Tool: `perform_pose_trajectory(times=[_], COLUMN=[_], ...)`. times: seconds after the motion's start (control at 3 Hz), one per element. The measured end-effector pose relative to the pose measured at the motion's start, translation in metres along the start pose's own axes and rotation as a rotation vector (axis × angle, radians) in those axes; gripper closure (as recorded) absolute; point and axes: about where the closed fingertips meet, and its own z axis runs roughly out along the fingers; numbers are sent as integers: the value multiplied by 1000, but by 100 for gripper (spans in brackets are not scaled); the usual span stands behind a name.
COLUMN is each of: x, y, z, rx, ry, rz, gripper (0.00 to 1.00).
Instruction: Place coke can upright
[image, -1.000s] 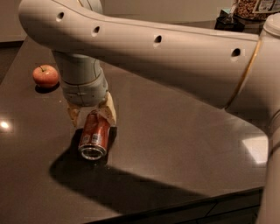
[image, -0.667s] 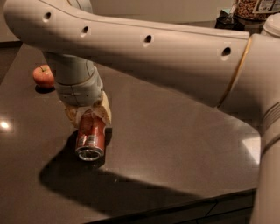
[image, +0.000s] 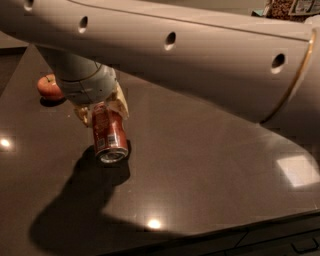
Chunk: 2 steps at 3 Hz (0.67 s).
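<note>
The coke can is red with a silver end and a white label patch. It hangs tilted, silver end toward the camera, its low end close to the dark table. My gripper is shut on the can's upper part, its cream fingers on either side. The wide white arm crosses the top of the view and hides the wrist's upper part.
A red apple lies on the table behind and left of the gripper. The table's front edge runs along the bottom right. Dark objects stand at the far top right corner.
The arm has swung higher and nearer the camera. The can in the gripper has turned from nearly lying flat to a steeper tilt, closer to upright.
</note>
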Motion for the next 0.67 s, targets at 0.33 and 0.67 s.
perform_pose_trajectory(times=[0.33, 0.67], x=[-8, -12], y=[-13, -19], z=[-17, -27], rx=[-11, -62], ry=[-102, -218], rz=[-104, -250], gripper=[100, 100])
